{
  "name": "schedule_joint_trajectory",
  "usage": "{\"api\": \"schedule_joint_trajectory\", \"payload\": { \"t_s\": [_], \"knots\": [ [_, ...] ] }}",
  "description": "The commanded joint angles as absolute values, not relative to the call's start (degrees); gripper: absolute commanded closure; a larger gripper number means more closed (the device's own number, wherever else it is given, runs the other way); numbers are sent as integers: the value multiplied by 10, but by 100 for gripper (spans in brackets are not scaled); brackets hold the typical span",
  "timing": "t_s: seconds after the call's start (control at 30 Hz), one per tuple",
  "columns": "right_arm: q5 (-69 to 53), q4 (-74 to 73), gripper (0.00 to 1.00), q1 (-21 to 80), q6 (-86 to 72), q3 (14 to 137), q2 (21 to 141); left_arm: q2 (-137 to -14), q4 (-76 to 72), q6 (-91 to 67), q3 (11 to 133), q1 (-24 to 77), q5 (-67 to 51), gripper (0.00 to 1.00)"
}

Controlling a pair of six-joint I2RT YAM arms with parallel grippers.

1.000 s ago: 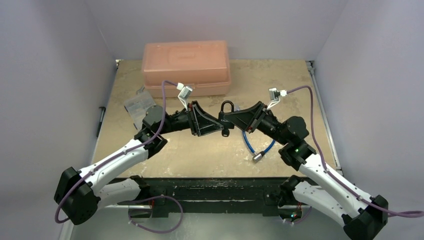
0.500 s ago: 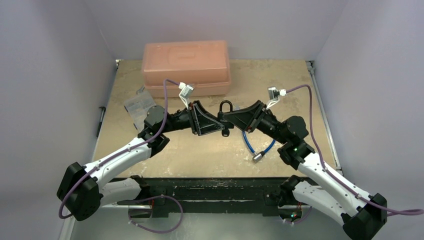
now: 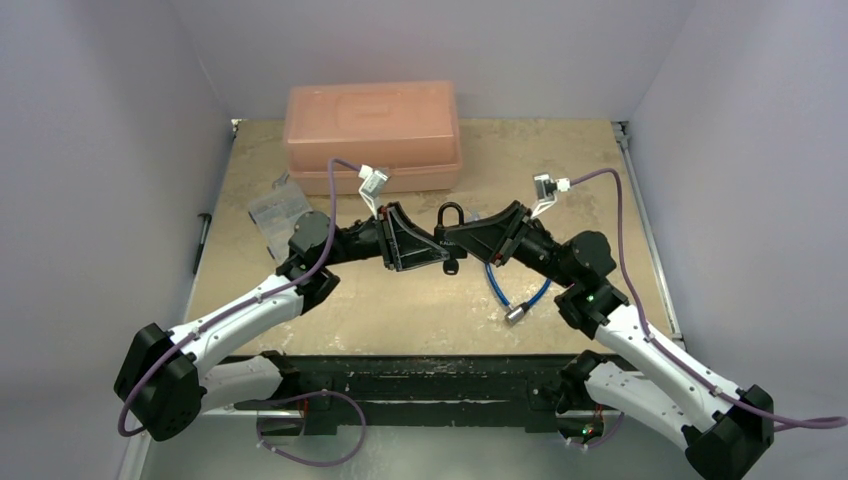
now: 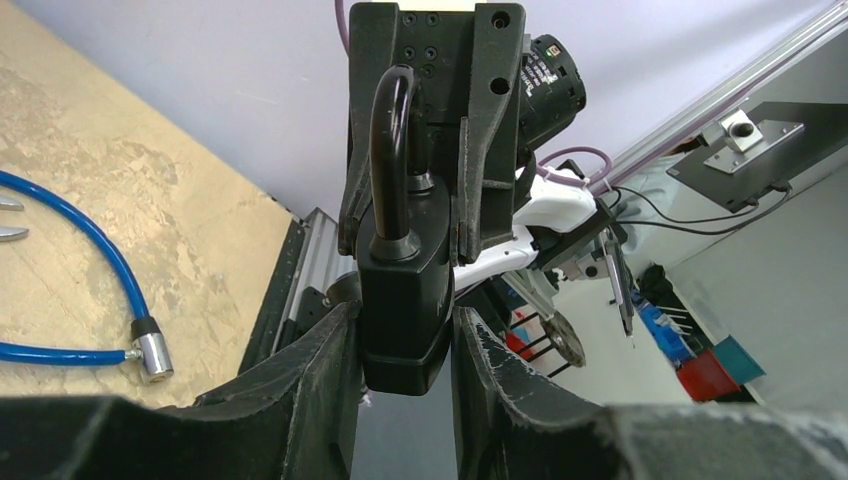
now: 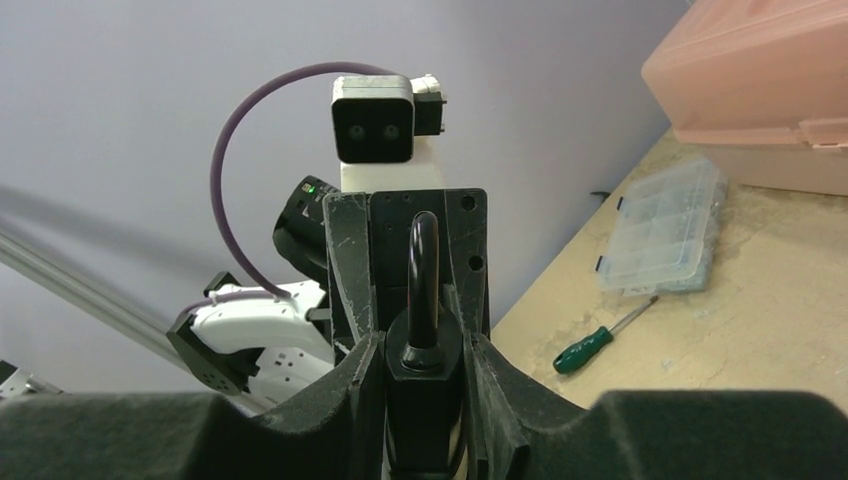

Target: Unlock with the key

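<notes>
Black padlock (image 3: 452,231) hangs above the surface (image 3: 400,310), clamped from both sides. The left pincer (image 4: 405,318) is narrowed onto its body, and the right pincer (image 5: 425,352) is closed about as tightly around its top, below the shackle. The key (image 3: 452,267) seems to sit just beneath the padlock, probably in the keyhole; neither wrist view shows it. The turning step looks in hand: next, twist the key while the padlock is braced.

Padlock (image 4: 403,300) between left hand (image 4: 405,345), right hand (image 5: 425,372)
</notes>
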State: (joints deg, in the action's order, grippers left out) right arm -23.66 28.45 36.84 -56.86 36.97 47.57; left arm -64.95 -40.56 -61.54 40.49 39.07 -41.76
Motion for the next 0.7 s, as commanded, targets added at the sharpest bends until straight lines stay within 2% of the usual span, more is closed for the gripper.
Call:
{"api": "schedule_joint_trajectory", "payload": {
  "t_s": [0.0, 0.03, 0.07, 0.1, 0.2, 0.67],
  "knots": [
    [-255, 299, 60, 373, -543, 420, 469, -648, -408, -601, 411, 390, -404, 100],
    [-256, 264, 30, 373, -526, 433, 470, -645, -396, -593, 414, 390, -403, 100],
    [-257, 221, 10, 373, -508, 446, 469, -641, -382, -582, 417, 390, -402, 100],
    [-255, 193, 2, 373, -492, 457, 467, -637, -366, -574, 421, 390, -399, 100],
    [-246, 140, 1, 373, -458, 476, 456, -629, -323, -548, 429, 389, -387, 100],
    [-270, 43, 1, 373, -399, 471, 431, -605, -314, -540, 446, 389, -407, 100]
  ]
}}
